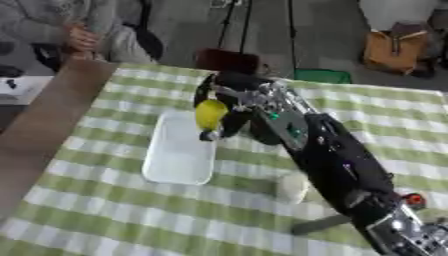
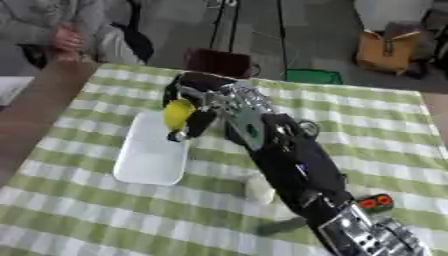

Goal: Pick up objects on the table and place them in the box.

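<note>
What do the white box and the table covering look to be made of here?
The white box looks like smooth plastic: an even, slightly glossy surface with rounded corners, though that is not certain. The table covering looks like woven cloth, matte, in a green and white check.

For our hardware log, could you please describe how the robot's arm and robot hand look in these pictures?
One arm shows, the right: a bulky black arm with silver metal joints near its base and at the wrist, and small green and purple lights on its casing. The right robot hand is black with silver linkages. No left arm is visible.
</note>
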Motion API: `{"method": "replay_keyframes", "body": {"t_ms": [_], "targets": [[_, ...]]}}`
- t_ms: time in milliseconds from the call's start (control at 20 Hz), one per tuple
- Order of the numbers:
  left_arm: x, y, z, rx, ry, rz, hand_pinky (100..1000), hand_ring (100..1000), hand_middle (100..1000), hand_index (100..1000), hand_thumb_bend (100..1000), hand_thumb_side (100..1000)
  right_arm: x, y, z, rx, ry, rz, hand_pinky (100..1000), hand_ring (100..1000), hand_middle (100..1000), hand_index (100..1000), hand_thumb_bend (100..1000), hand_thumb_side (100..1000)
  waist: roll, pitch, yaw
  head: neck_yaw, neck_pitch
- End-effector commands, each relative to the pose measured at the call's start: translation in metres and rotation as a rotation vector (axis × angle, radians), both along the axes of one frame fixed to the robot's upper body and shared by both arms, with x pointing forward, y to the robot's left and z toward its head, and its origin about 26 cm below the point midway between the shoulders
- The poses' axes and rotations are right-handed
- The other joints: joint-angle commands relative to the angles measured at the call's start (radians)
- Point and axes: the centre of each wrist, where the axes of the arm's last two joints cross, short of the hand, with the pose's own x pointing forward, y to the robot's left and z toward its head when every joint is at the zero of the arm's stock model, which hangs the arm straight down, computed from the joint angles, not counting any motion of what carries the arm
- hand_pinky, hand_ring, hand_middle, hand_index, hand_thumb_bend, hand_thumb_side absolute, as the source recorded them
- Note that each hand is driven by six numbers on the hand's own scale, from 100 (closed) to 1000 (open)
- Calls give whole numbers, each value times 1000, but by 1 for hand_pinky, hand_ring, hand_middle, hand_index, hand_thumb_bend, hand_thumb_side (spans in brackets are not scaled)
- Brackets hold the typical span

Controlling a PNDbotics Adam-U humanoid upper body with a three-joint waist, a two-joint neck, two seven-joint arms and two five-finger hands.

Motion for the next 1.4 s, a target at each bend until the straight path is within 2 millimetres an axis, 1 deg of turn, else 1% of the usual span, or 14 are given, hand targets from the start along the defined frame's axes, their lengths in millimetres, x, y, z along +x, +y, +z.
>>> {"method": "replay_keyframes", "body": {"t_ms": [50,250,450,500,550,600,650,700,850,900,950,1000,1200,1400], "targets": [[-3,-2,8,3,-31,-16,654,755,887,848,582,732,-2,13,-5,-14,13,22,134,337,553,711,483,210,12,-10,0,-4,-2],[-3,-4,9,-3,-33,-26,654,755,887,848,580,733,-3,22,-23,-13,49,19,132,336,556,712,478,214,12,-6,10,-6,-5],[-3,-5,9,-3,-33,-31,654,755,887,849,580,733,-3,25,-27,2,28,15,130,336,557,713,465,232,12,-6,15,-7,-6],[-3,-5,9,-4,-33,-32,654,755,887,848,578,734,-4,27,-24,28,-2,15,119,345,567,717,459,305,12,-7,17,-8,-7],[-3,-6,9,-5,-33,-33,654,755,887,848,578,734,-5,28,-21,60,-40,12,119,345,567,717,459,305,11,-7,19,-9,-8],[-3,-6,9,-5,-32,-34,654,755,887,848,576,735,-6,29,-16,109,-95,4,317,476,675,810,570,405,12,-8,19,-9,-9],[-3,-6,9,-5,-32,-35,654,755,887,848,576,735,-7,30,-11,154,-151,-8,317,476,675,810,570,405,11,-8,19,-9,-11],[-3,-6,9,-6,-31,-36,654,755,887,848,575,735,-8,31,-9,175,-195,-19,595,640,807,921,692,452,11,-8,20,-10,-12],[-3,-6,9,-6,-31,-36,654,755,887,848,575,735,-9,32,-6,184,-260,-41,595,640,807,921,692,452,11,-9,20,-10,-13],[-3,-6,9,-6,-31,-36,654,755,887,849,575,735,-9,33,-6,184,-269,-42,700,720,844,939,741,491,11,-9,19,-10,-14],[-3,-6,9,-6,-32,-36,654,755,887,849,575,735,-9,33,-5,185,-277,-42,700,720,844,939,741,491,11,-9,19,-9,-14],[-3,-6,8,-6,-31,-36,654,755,887,849,574,736,-10,32,-4,182,-281,-40,822,782,878,950,775,527,12,-9,18,-9,-15],[-3,-6,8,-7,-32,-35,654,756,886,849,571,738,-11,30,-1,176,-297,-34,831,777,877,946,728,507,14,-9,12,-8,-15],[-3,-5,8,-9,-33,-30,654,756,886,849,571,738,-11,20,12,198,-329,-54,830,776,877,945,726,506,15,-11,3,-4,-15]]}}
